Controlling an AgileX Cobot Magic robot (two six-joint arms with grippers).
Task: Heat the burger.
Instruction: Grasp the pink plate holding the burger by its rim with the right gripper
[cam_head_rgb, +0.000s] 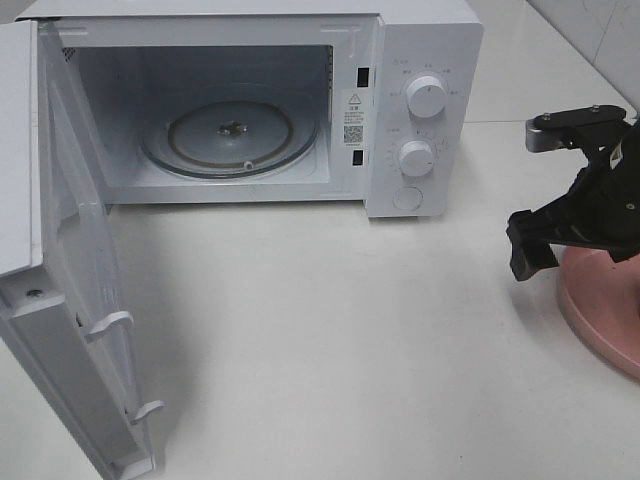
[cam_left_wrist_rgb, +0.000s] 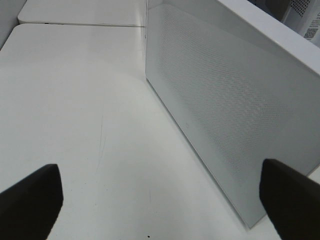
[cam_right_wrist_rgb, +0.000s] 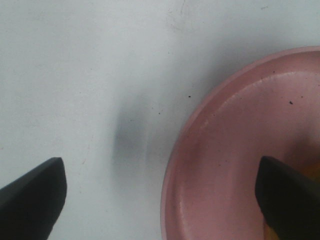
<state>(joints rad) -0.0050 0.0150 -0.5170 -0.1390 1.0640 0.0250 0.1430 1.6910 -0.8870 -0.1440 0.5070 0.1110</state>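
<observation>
Pincers first: my right pincer (cam_right_wrist_rgb: 160, 200) is hanging at the right edge of the high view with its fingers spread wide and gripping nothing. One finger (cam_right_wrist_rgb: 32, 195) is hovering over the bare table (cam_head_rgb: 330, 330), and the other is hovering over the plate (cam_head_rgb: 598, 305), which is lying pink at the lower right of that view and running out of frame. My left pincer (cam_left_wrist_rgb: 160, 200) is gaping just as wide and also holding nothing. It is looking along the outer face of the door (cam_head_rgb: 70, 300).

The microwave (cam_head_rgb: 420, 60) is filling the upper middle of the high view. Its door is standing swung out toward the lower left, and its turntable (cam_head_rgb: 230, 135) is lying bare inside. Two dials (cam_head_rgb: 427, 97) are sitting one above the other on its right panel.

As for the burger, I cannot tell where it is. An orange-yellow smear is showing on the plate beside my right pincer's finger in the right wrist view, but it is too blurred and cropped to name.
</observation>
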